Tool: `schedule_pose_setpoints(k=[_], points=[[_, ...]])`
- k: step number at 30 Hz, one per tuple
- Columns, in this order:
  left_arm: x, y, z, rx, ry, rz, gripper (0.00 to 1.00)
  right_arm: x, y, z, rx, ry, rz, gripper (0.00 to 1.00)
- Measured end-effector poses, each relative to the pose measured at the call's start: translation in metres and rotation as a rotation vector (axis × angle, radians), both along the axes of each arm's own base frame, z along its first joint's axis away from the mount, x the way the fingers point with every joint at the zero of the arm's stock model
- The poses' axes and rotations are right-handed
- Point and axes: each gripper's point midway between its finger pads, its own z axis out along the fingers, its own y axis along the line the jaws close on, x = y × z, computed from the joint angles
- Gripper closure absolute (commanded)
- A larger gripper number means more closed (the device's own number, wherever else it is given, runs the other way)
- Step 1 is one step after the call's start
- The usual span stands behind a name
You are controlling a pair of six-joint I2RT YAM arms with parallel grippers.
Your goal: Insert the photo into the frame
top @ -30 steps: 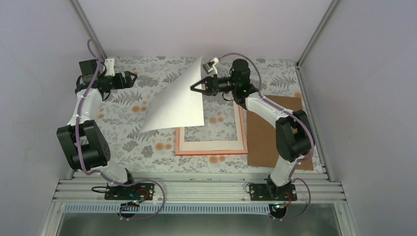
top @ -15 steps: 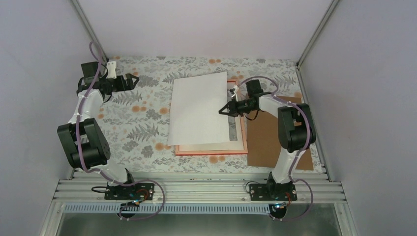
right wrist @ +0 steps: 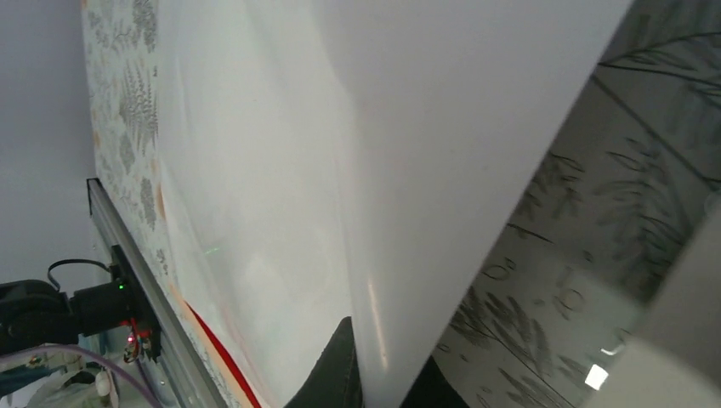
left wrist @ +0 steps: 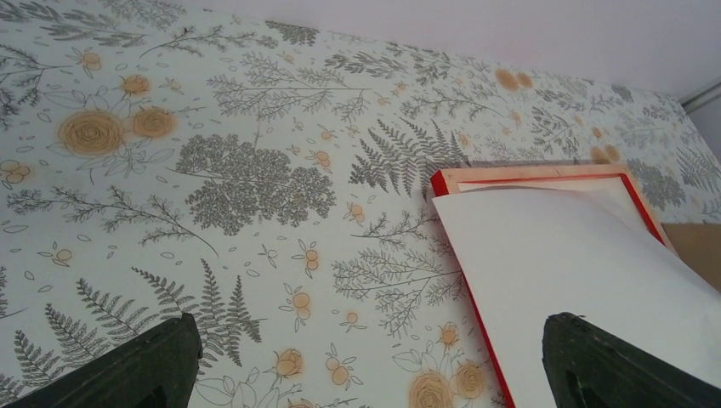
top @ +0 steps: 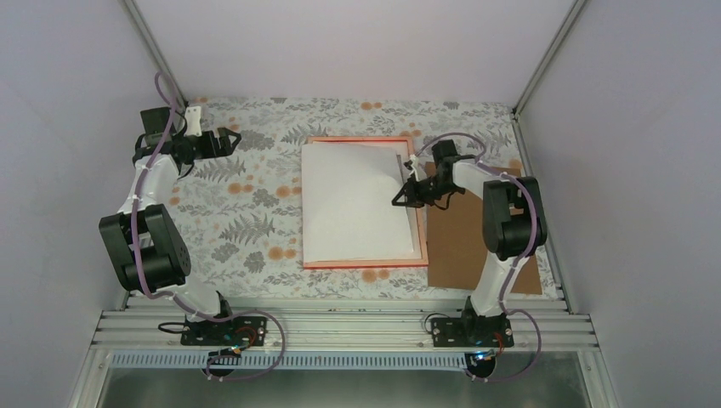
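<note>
top view / left gripper (top: 228, 138): I see the jaws spread wide with nothing between them. It sits at far left over the floral cloth (top: 246, 225), well apart from the frame.
top view / right gripper (top: 396, 202): I read it as clenched on the right edge of the photo (top: 353, 204), tips over the frame's right side.
top view / photo: plain white side up, lying across the frame (top: 366, 264). The left edge lies over the left rail and the near edge looks flat; the right edge bows up toward the pinch.
top view / frame: flat on the cloth mid-table, pale orange-pink face up. The only thing I see in it is the photo, covering nearly all of the opening.
top view / backing board (top: 459, 246): brown, flat, just beside the frame's right rail. I can't tell if they touch. The right arm (top: 502, 212) passes above it.
left wrist / fingers (left wrist: 144, 365): two dark tips at the bottom corners, far apart. Cloth, the frame's red edge and a strip of the white sheet show in the gap, and they touch nothing I can see.
left wrist / frame: two corners in view, red outer edge, pale face. The white sheet lies on it, its far edge curling slightly off the rail.
right wrist / fingers: two dark tips close together at the bottom, sheet edge pinched between them.
right wrist / photo: white sheet fills most of the view, tilted up; red frame edge at lower left.
right wrist / under the sheet: grey fern pattern at right below the lifted edge, too blurred for me to say more.
</note>
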Motion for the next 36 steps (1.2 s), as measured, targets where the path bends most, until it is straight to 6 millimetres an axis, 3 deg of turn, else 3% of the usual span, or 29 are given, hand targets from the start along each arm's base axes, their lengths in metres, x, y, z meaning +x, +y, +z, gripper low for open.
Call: schedule_pose_setpoints(k=[8, 18, 21, 25, 27, 32, 36], points=[[0.0, 0.0, -0.001, -0.002, 0.001, -0.001, 0.0, 0.002, -0.025, 0.009, -0.042, -0.035, -0.052, 0.96], [0.002, 0.0, -0.015, -0.016, 0.035, -0.004, 0.0, 0.002, -0.026, 0.009, -0.045, -0.035, -0.055, 0.96], [0.002, 0.0, -0.016, -0.017, 0.036, -0.004, 0.0, 0.002, -0.026, 0.007, -0.046, -0.029, -0.059, 0.86], [0.002, 0.0, -0.016, -0.019, 0.037, -0.003, 0.0, 0.004, -0.029, 0.004, -0.07, -0.022, -0.077, 0.56], [0.002, 0.0, -0.015, -0.019, 0.037, -0.003, 0.0, 0.005, -0.03, 0.002, -0.081, -0.019, -0.088, 0.47], [0.002, 0.0, -0.015, -0.019, 0.037, -0.003, 0.0, 0.004, -0.035, -0.002, -0.114, -0.018, -0.101, 0.33], [0.003, 0.0, -0.016, -0.02, 0.039, -0.003, 0.0, 0.002, -0.041, 0.0, -0.156, -0.033, -0.112, 0.31]])
